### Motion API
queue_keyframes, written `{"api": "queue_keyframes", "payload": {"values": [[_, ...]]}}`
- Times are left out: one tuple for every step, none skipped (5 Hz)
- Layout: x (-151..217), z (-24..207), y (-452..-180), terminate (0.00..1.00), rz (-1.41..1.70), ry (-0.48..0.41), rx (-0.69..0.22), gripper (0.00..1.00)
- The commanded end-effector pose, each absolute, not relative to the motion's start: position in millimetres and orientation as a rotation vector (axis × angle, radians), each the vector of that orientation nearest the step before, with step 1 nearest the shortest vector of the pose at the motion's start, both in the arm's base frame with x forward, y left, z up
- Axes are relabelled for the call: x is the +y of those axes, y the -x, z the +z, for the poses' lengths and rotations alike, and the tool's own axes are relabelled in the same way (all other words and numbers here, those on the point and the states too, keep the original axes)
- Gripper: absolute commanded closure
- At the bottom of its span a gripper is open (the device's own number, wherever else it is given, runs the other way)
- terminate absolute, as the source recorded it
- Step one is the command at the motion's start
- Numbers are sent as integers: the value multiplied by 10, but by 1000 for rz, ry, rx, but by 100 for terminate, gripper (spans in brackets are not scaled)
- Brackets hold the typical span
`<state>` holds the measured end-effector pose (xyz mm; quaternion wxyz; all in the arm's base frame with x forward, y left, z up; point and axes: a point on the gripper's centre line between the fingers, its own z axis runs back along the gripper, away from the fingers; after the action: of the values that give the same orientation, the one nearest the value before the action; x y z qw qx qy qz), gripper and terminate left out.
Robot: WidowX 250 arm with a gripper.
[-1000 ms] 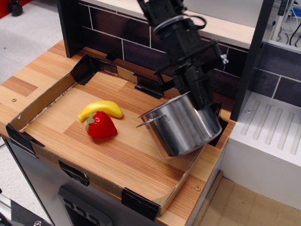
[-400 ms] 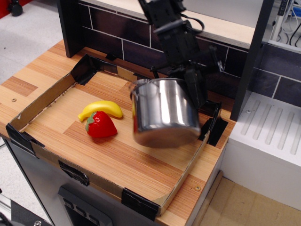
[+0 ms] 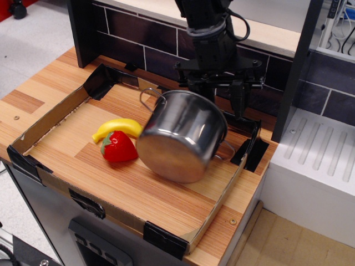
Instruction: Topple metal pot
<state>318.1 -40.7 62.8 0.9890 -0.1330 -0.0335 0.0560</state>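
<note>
The metal pot (image 3: 180, 136) lies tipped on its side in the cardboard tray (image 3: 50, 119), its shiny round bottom facing the camera and its mouth pointing toward the back wall. One wire handle (image 3: 148, 95) sticks up at the upper left and the other (image 3: 224, 151) at the lower right. My gripper (image 3: 216, 95) hangs low just behind the pot with its jaws spread and nothing between them. The left finger (image 3: 238, 101) shows clear of the pot; the right finger is partly hidden behind the pot's rim.
A yellow toy banana (image 3: 118, 128) and a red toy strawberry (image 3: 118, 147) lie just left of the pot, the strawberry nearly touching it. A dark brick backsplash (image 3: 138, 39) stands behind. A white ridged unit (image 3: 319, 155) borders the right.
The pot was held tilted at the tray's right side, swung over to the left, and now rests on its side. The gripper has let go and stayed low behind it.
</note>
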Motion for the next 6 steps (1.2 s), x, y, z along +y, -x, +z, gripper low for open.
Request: {"api": "queue_keyframes", "payload": {"values": [[-411, 954, -3144, 0, 129, 280, -124, 0], [-429, 986, -3140, 0, 146, 292, -124, 0], [-438, 1084, -3148, 0, 189, 297, -137, 0], [-370, 1362, -3122, 0, 281, 235, -203, 0], [-256, 1663, -3069, 0, 327, 204, -216, 0], [-256, 1663, -3069, 0, 327, 204, -216, 0]]}}
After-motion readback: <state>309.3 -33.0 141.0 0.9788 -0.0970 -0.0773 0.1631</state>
